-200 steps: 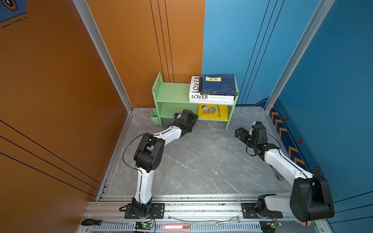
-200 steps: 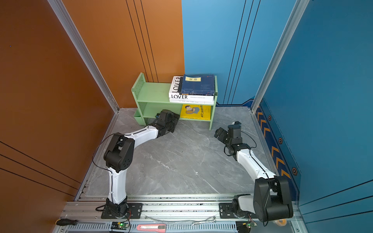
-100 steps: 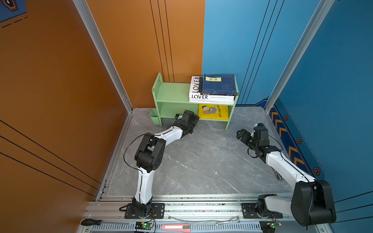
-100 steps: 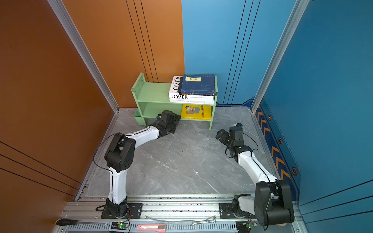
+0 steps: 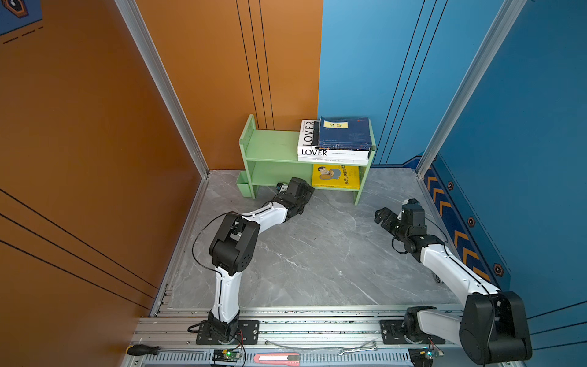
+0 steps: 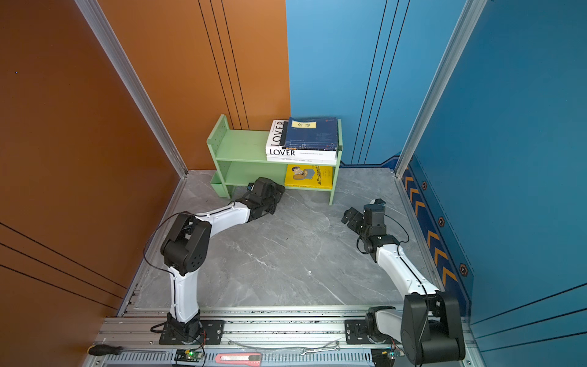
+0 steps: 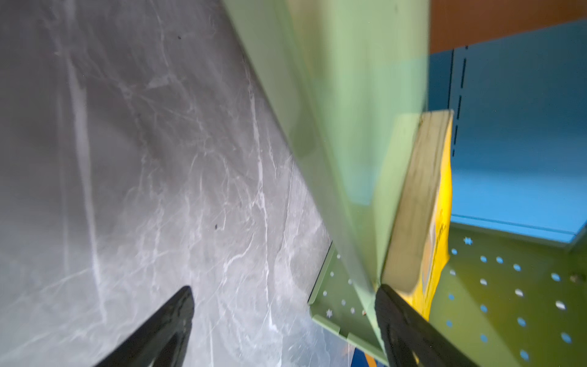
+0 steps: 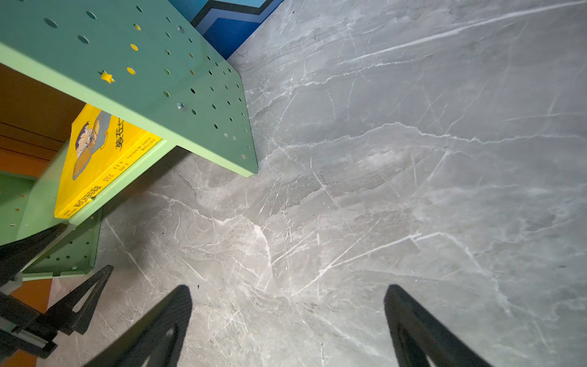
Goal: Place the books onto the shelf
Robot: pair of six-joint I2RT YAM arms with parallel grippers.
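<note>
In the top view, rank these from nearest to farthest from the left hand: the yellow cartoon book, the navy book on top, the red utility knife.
1. The yellow cartoon book, on the shelf's lower tier, right beside the left hand.
2. The navy book, lying topmost on the upper tier.
3. The red utility knife, down on the front rail.

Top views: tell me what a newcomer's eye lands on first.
The pale green shelf stands against the back wall where its orange and blue panels meet, a navy book atop the white LOVER book on its upper tier. A bright yellow book sits on the lower tier, with the left pincer open close beside it.
</note>
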